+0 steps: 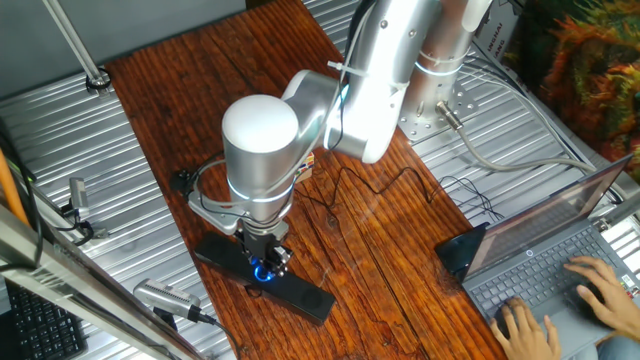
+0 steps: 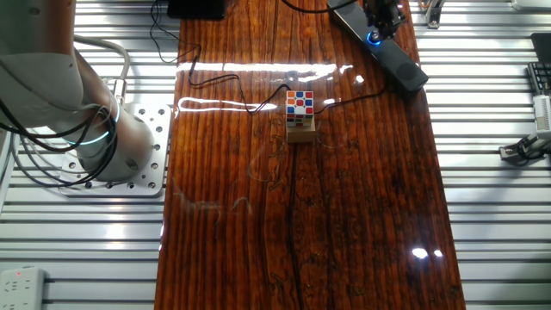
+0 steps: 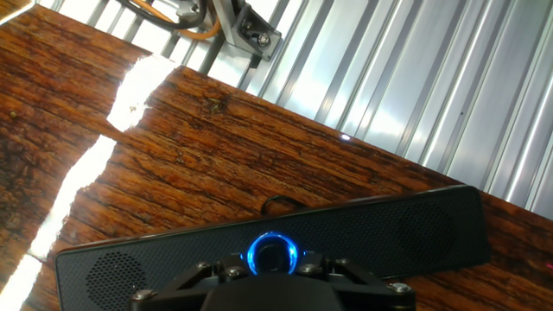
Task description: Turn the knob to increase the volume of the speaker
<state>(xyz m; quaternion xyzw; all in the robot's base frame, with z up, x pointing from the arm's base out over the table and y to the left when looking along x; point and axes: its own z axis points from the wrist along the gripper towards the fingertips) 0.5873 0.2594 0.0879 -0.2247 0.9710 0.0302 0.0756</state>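
Knob (image 3: 273, 254) glows blue at the bottom centre of the hand view, set in the middle of the speaker (image 3: 415, 231) that runs across the lower frame on the worktop (image 3: 199, 164). My claw (image 1: 268, 258) hovers a little above it, but whether the jaws have closed on the dial I cannot tell. I judge the turn should be slow, wrist axis centred on the ring, with only light downward pressure so the slim bar does not skid on the wood.
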